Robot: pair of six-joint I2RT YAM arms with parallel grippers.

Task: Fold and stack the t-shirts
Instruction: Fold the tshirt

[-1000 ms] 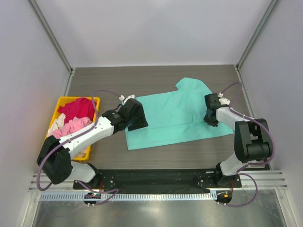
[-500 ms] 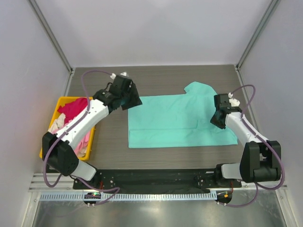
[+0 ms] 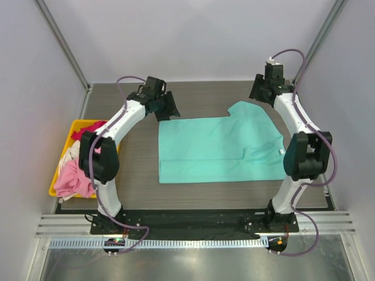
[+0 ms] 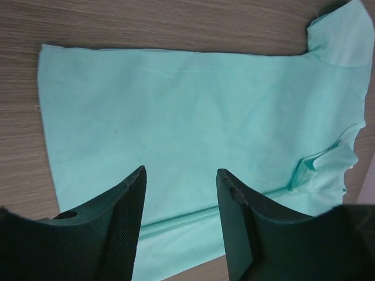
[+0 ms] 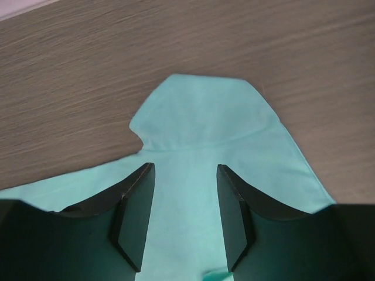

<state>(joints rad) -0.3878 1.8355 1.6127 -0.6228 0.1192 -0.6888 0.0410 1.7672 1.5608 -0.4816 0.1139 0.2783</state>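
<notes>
A teal t-shirt (image 3: 214, 146) lies spread flat in the middle of a dark wood-grain table (image 3: 135, 178). One sleeve (image 3: 249, 112) points toward the far right corner. A straight crease runs along the near edge, where a strip looks turned over, so the folding seems only just begun. The shirt is not yet a compact bundle.

Both arms reach toward the far side of the shirt. The left gripper (image 4: 180, 172) hovers above the far left corner, its fingers apart with nothing between them. The right gripper (image 5: 184, 167) hovers above the sleeve, likewise spread and holding nothing. Neither touches the cloth, as far as can be seen.

At the left edge of the table sits a yellow bin (image 3: 79, 122). It holds a pink t-shirt (image 3: 73, 178), a magenta t-shirt (image 3: 88, 130) and a whitish t-shirt (image 3: 69, 153), all crumpled and unfolded. No stack exists yet. Most of the task appears to remain.
</notes>
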